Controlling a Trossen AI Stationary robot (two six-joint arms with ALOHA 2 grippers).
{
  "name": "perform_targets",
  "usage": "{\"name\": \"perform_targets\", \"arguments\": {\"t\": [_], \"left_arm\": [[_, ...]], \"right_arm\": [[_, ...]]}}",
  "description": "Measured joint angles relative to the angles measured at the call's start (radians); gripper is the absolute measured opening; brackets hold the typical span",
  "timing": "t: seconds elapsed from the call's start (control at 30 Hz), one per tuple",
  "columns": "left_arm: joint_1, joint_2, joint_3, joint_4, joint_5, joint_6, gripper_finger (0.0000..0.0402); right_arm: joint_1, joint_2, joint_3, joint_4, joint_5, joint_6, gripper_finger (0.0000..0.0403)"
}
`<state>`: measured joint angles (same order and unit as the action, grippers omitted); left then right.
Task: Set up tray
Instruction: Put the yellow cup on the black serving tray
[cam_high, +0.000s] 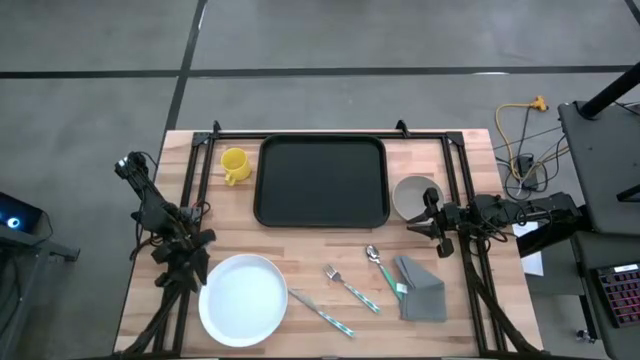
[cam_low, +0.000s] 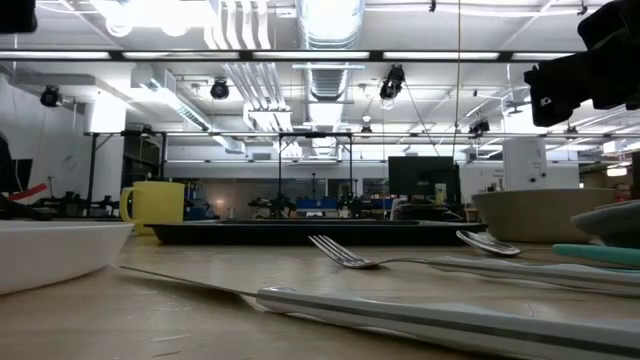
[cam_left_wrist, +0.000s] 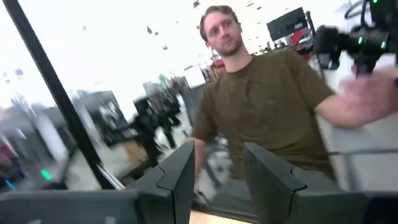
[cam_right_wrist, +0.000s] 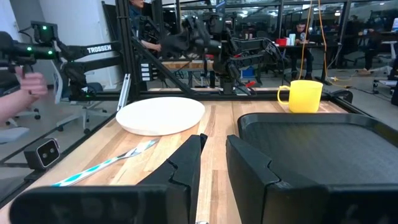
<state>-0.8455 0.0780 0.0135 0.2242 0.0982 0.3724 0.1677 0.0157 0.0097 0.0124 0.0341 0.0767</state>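
Presently: tray (cam_high: 322, 182) empty, mug (cam_high: 234, 165) and bowl (cam_high: 413, 196) flanking it; my right tool (cam_high: 423, 222) beside that bowl, fingers slightly apart, empty, could knock it reaching out.

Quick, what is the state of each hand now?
Left hand: open, holding nothing.
Right hand: slightly open, holding nothing.
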Motion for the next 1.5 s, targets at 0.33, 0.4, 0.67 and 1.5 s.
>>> {"name": "perform_targets", "arguments": {"t": [0.33,0.4,0.67,1.5], "left_arm": [[0.000,0.000,0.001,0.026,0.000,0.178,0.0117],[0.000,0.002,-0.002,0.055,0.009,0.241,0.0117],[0.003,0.083,-0.003,0.266,-0.021,0.255,0.0117],[0.516,0.660,0.449,-0.085,-0.609,-0.515,0.0117]], "right_arm": [[0.000,0.000,0.000,0.000,0.000,0.001,0.0068],[0.000,0.000,0.000,0.000,0.000,0.000,0.0068],[0.000,0.000,0.000,0.000,0.000,0.001,0.0068],[0.000,0.000,0.000,0.000,0.000,0.000,0.0068]]}}
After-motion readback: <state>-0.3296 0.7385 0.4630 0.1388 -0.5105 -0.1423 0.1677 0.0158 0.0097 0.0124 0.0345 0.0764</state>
